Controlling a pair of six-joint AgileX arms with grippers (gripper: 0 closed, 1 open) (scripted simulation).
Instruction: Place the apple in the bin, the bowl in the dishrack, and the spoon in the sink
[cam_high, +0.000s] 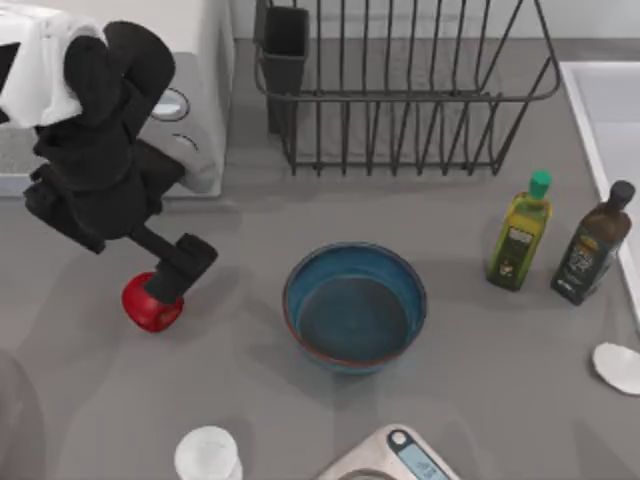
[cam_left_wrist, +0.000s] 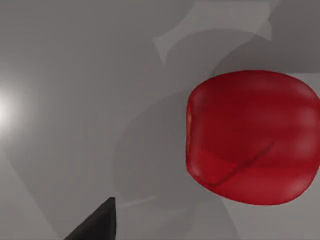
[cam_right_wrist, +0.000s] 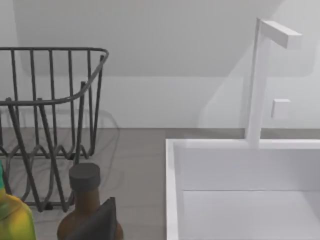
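Left jaws (cam_high: 165, 290) over apple (cam_high: 150, 306), well apart from bowl (cam_high: 355, 306).

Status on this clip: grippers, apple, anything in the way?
Left gripper down over the apple at the table's left, grasp not confirmed. Bowl mid-table, dishrack behind it. Nothing crowding the apple.

Grey table (cam_high: 470, 390) lit from above, casting soft shadows; plain pale wall (cam_right_wrist: 165, 65) rising behind its far edge
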